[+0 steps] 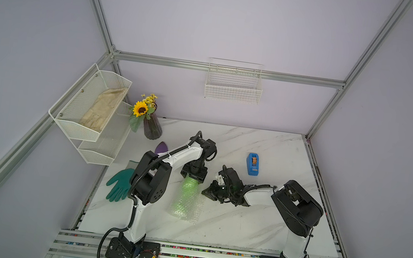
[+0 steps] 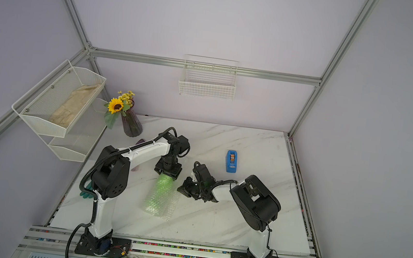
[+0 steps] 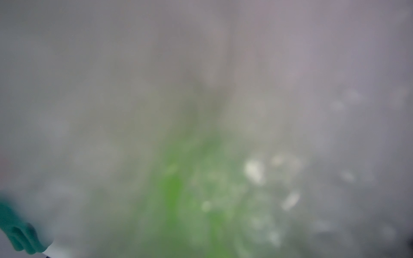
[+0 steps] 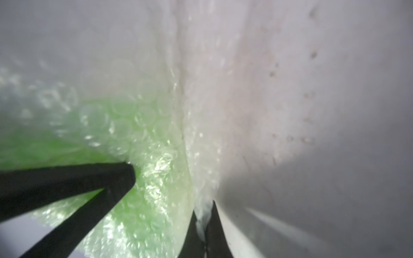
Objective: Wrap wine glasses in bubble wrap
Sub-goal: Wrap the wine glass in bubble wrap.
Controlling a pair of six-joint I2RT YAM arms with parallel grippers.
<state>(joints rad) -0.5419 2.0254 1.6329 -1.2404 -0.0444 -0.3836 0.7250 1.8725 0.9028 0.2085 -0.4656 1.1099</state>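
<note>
Both top views: lime goblet [image 1: 187,193] lies mid-table [image 1: 242,221] on its side, rolled inside the bubble wrap [image 1: 190,214], long axis running near to far. Left gripper [image 1: 192,178] sits over the bundle's far end. Its body hides the jaws from above, and the left wrist view is just a green blur [image 3: 174,196] plus a teal glove [image 3: 17,230] corner, so clamped or not, can't tell. Right gripper [image 1: 205,192] is at the bundle's right side, jaws too small to read from above. Only the right wrist view shows it: fingers [image 4: 214,227] together, pinching a loose film edge. A black forked part beside the green there is the left gripper's. The glove shows whole in a top view [image 1: 119,183]; the left arm mostly hides it in a top view [image 2: 85,193].
</note>
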